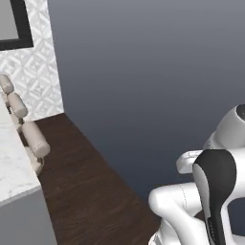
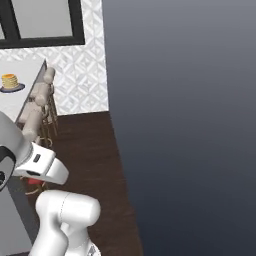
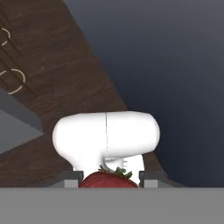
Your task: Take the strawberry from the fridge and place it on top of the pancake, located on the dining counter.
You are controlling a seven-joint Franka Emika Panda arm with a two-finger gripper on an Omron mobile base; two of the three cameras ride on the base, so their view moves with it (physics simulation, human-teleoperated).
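Carry phase. At the bottom centre of the hand view the gripper (image 3: 109,181) is clenched on the strawberry (image 3: 108,179). The pancake (image 2: 9,81) sits at the upper left of the right base view on the counter (image 2: 27,70); keep the grip firm and approach from above.

I see a red strawberry (image 3: 108,180), golden pancake (image 2: 9,80) on white-veined dining counter (image 1: 12,162), beige stools (image 1: 34,138), dark brown floor (image 1: 91,191).

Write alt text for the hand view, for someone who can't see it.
A red strawberry with green leaves sits clamped in the hand at the bottom edge. Beyond it lie dark wood floor and a dark grey wall.
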